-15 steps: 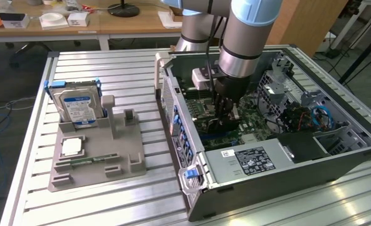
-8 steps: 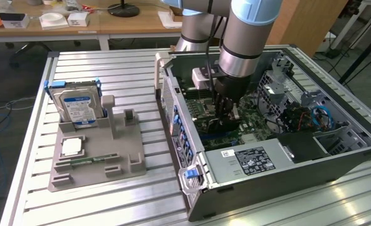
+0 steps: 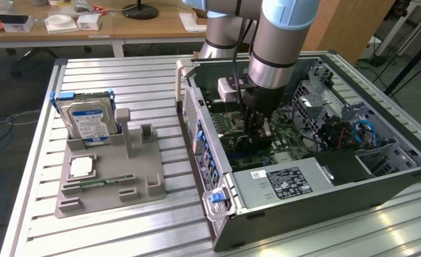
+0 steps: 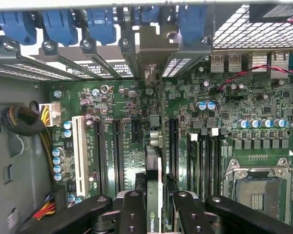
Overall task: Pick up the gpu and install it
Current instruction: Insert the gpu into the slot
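My gripper (image 3: 257, 127) reaches down into the open computer case (image 3: 381, 176), over the green motherboard (image 3: 285, 140). It is shut on the gpu (image 3: 249, 143), a thin dark card held on edge. In the wrist view the gpu (image 4: 155, 161) runs edge-on between my black fingers (image 4: 132, 207), with a logo on its near end. Its silver bracket (image 4: 154, 46) lies against the row of rear slot openings with blue clips (image 4: 100, 22). The card stands over the motherboard (image 4: 122, 97), between two long black expansion slots (image 4: 116, 151). I cannot tell whether it is seated in a slot.
To the exterior view's left of the case, a grey holder (image 3: 110, 184) on the slatted table carries an upright hard drive (image 3: 89, 120), a processor chip (image 3: 82, 167) and a memory stick (image 3: 99, 182). Inside the case are the power supply (image 3: 289, 184), cables (image 3: 357, 134) and a processor socket (image 4: 259, 187).
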